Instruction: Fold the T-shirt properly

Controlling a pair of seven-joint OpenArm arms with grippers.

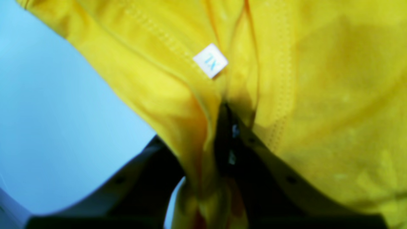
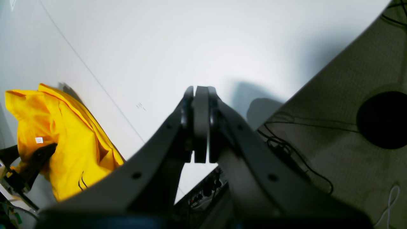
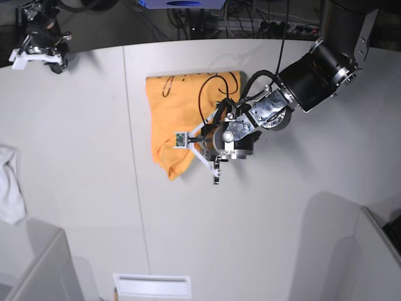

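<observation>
The light-orange T-shirt (image 3: 172, 110) lies bunched on the white table (image 3: 94, 207) behind its middle, with thin black script marks along its far edge. My left gripper (image 3: 187, 142) is shut on a fold of it near the front corner. In the left wrist view the fabric (image 1: 318, 95) is pinched between the dark fingers (image 1: 229, 140), just below a small white size tag (image 1: 210, 60). My right gripper (image 2: 201, 92) is shut with nothing in it, far off at the table's back left (image 3: 39, 51). From there the T-shirt (image 2: 66, 136) shows at the left.
A small white cloth (image 3: 9, 185) lies at the table's left edge. Grey panels (image 3: 37, 269) stand at both front corners and a white slotted plate (image 3: 151, 285) sits at the front edge. Cables (image 2: 286, 149) run over the floor beyond the table.
</observation>
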